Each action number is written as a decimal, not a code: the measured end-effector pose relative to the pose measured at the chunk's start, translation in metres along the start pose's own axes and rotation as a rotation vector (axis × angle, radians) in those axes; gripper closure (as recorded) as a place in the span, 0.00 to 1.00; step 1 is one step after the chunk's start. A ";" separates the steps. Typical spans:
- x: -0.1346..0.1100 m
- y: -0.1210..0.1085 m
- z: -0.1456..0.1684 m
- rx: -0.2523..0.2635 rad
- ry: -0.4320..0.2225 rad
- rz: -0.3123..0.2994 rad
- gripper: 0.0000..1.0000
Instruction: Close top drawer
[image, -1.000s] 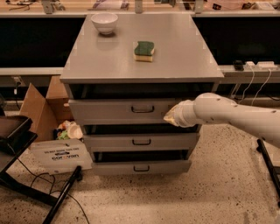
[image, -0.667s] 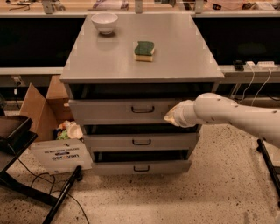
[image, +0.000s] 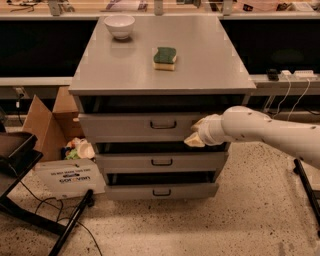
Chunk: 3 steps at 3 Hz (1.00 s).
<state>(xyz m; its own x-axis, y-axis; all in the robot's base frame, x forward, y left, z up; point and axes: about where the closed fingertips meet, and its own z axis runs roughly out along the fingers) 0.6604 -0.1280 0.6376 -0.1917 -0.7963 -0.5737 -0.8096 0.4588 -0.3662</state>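
End effector (image: 195, 138) at top drawer (image: 135, 127) front, right end, arm (image: 280, 132) cropped

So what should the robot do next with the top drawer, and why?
Probably push the top drawer straight back under the tabletop. The gripper appears to rest against the right part of the drawer's front panel, to the right of the handle. A dark gap shows between that panel and the tabletop, so the drawer looks not fully shut.
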 end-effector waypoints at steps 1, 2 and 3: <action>0.000 0.000 0.000 0.000 0.000 0.000 0.00; 0.000 0.000 0.000 0.000 0.000 0.000 0.00; 0.000 0.000 0.000 0.000 0.000 0.000 0.19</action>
<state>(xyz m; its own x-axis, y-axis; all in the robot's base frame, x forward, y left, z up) 0.6604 -0.1279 0.6376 -0.1917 -0.7963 -0.5737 -0.8097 0.4587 -0.3661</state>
